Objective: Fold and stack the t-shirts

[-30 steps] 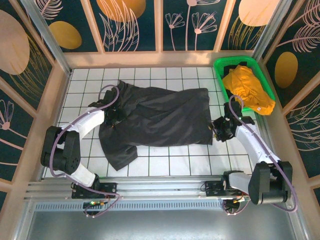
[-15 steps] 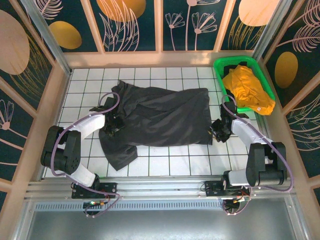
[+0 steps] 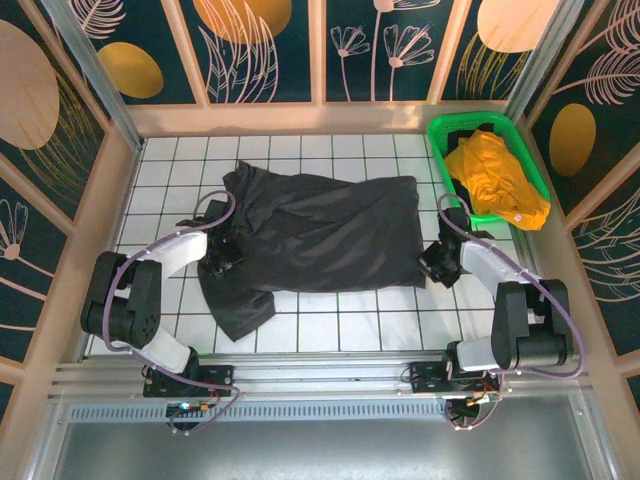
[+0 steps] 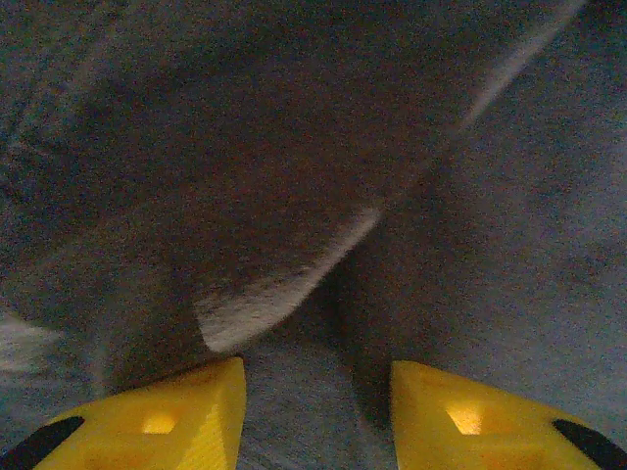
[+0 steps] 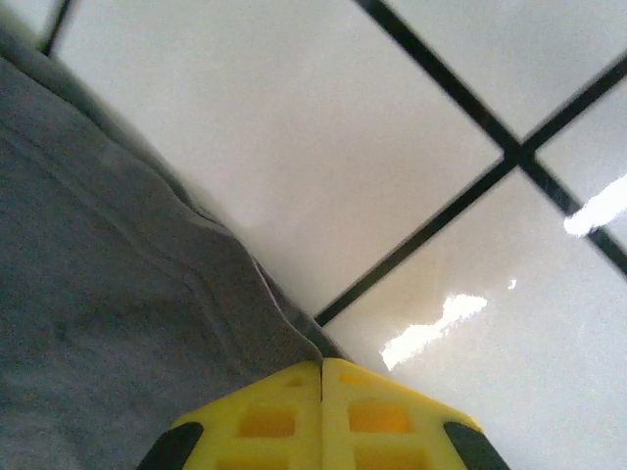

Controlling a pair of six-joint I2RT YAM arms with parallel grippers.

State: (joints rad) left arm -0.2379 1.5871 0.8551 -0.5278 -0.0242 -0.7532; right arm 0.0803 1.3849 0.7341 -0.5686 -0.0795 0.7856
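The white tiled desk (image 3: 330,330) carries everything I'm working with. The biggest item on it is the dark shirt (image 3: 320,235), spread rumpled just left of the green basket (image 3: 470,118), with one sleeve trailing toward the near edge. The basket sits in the far right corner. The orange shirt (image 3: 495,175) is bunched up inside it, and part of it spills over the basket's right rim.

My right gripper (image 3: 432,265) is low on the desk, near the basket's near end and at the edge of the dark shirt that faces the basket. From its wrist camera, the right gripper (image 5: 321,377) has its yellow fingers pressed together with no gap. The dark shirt's (image 5: 98,294) hem runs right up to the tips over bare desk (image 5: 343,147). I cannot tell whether any cloth is caught between them.

My left gripper (image 3: 228,255) is on the side of the dark shirt away from the basket, down on the cloth. From its wrist camera, the left gripper (image 4: 313,382) is spread, and dark shirt (image 4: 294,176) fabric with a pale fold edge lies between the fingers (image 4: 186,401).
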